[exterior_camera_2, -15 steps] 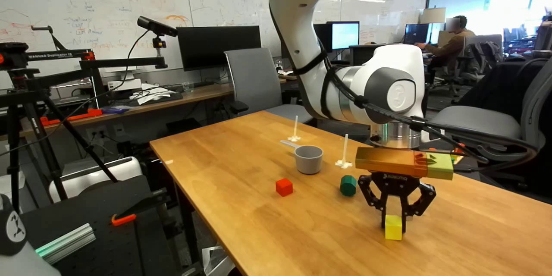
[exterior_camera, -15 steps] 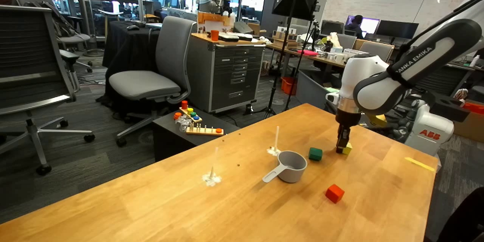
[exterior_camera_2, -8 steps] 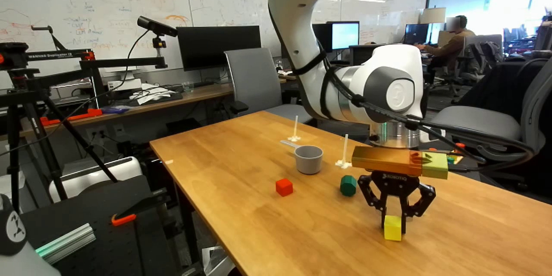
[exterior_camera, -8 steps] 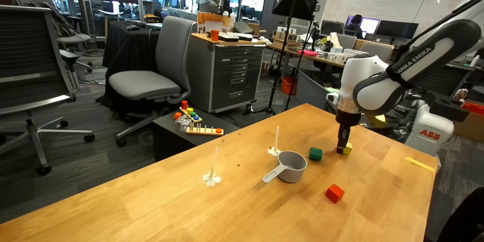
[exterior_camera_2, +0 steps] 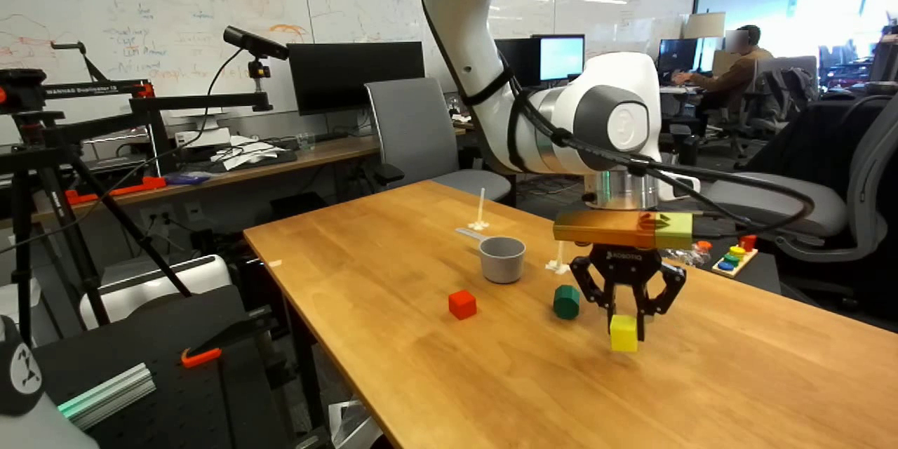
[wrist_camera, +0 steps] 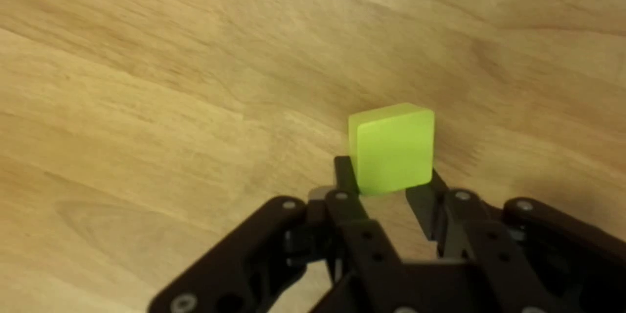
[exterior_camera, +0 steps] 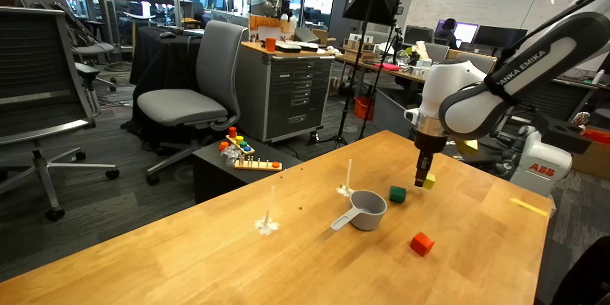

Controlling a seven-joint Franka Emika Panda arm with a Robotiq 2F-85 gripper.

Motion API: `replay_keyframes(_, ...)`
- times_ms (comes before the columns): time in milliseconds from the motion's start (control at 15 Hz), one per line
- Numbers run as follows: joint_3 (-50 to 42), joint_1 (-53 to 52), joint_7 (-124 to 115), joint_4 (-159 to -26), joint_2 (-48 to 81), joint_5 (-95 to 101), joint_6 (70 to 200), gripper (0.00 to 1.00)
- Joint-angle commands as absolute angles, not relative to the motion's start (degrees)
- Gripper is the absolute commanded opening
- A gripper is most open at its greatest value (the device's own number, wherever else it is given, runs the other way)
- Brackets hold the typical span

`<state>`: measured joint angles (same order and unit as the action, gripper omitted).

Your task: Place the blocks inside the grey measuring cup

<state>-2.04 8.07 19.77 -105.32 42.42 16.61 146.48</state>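
with the gripper (wrist_camera: 386,182), holding the yellow block (wrist_camera: 395,150) by opposite sides, likely for secure carrying. bound, presumably, for the upright grey measuring cup (exterior_camera_2: 502,268).

my white arm (exterior_camera: 538,64), ringed with black straps (exterior_camera_2: 489,88), slants down from above in both exterior views and ends in my wrist (exterior_camera_2: 623,125). below that, my black gripper (exterior_camera_2: 626,330) points downward. in the wrist view its outer links (wrist_camera: 234,254) splay wide, while the two fingers (wrist_camera: 345,176) stand near each other, only a narrow gap between them, pinched on what i hold.
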Motion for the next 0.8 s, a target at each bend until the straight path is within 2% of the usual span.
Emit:
replay_keyframes(0,-2.7,4.5,16.3,-107.7,37.5,16.8,146.0,0.08)
replay_keyframes(733,-2.7,-5.1,6.4,-106.3,33.3,17.7,146.5,0.08)
